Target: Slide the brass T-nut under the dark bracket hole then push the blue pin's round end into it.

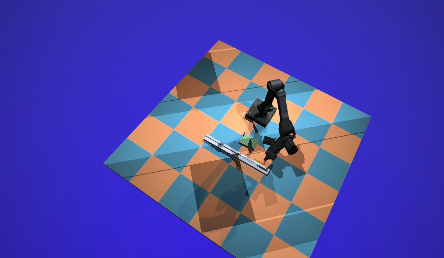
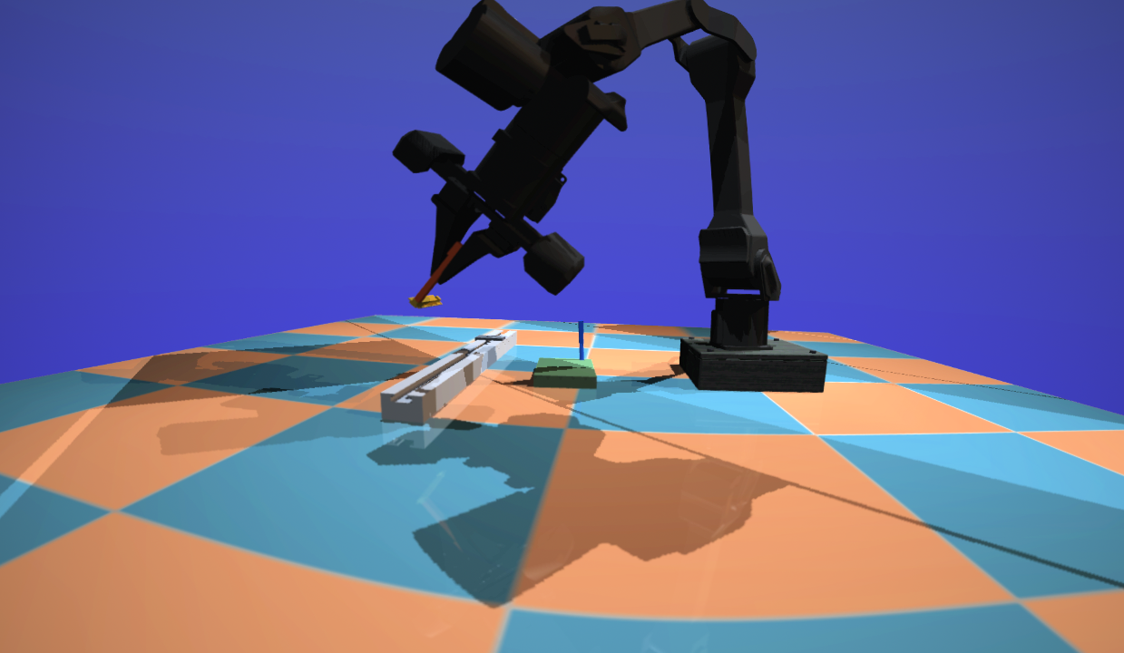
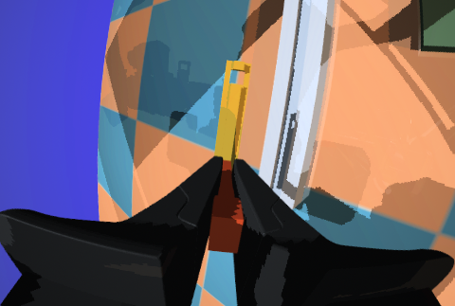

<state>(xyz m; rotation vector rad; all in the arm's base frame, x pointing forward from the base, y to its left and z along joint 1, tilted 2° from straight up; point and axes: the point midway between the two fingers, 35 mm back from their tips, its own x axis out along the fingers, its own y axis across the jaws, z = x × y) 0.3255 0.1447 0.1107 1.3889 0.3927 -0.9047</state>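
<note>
From the top, the aluminum rail (image 1: pixel 249 161) (image 2: pixel 447 385) (image 3: pixel 303 60) had the dark bracket (image 1: pixel 218 145) (image 2: pixel 490 337) across it near its far end from the gripper (image 1: pixel 265 159) (image 2: pixel 436 282) (image 3: pixel 227 166); the green tray (image 1: pixel 253 144) (image 2: pixel 563 377) (image 3: pixel 438 31) sat beside the rail, with the blue pin (image 1: pixel 243 134) (image 2: pixel 581 341) standing up; from outside, the brass T-nut (image 1: pixel 259 161) (image 2: pixel 425 301) (image 3: pixel 231 107) hung in the air, higher than the rail; its orange handle (image 1: pixel 264 162) (image 2: pixel 442 268) (image 3: pixel 226 235) leaned; in the wrist view, the jaws squeezed that handle tight; the nut poked out past the fingertips, out of the rail's slot.

Bracket (image 1: pixel 220 144) (image 2: pixel 490 337) on rail (image 1: pixel 229 152) (image 2: pixel 447 383) (image 3: pixel 310 60) — pin (image 1: pixel 243 134) (image 2: pixel 581 340) in tray (image 1: pixel 244 141) (image 2: pixel 563 377) (image 3: pixel 438 38) — tray between rail and arm's base (image 1: pixel 250 113) (image 2: pixel 752 373).
</note>
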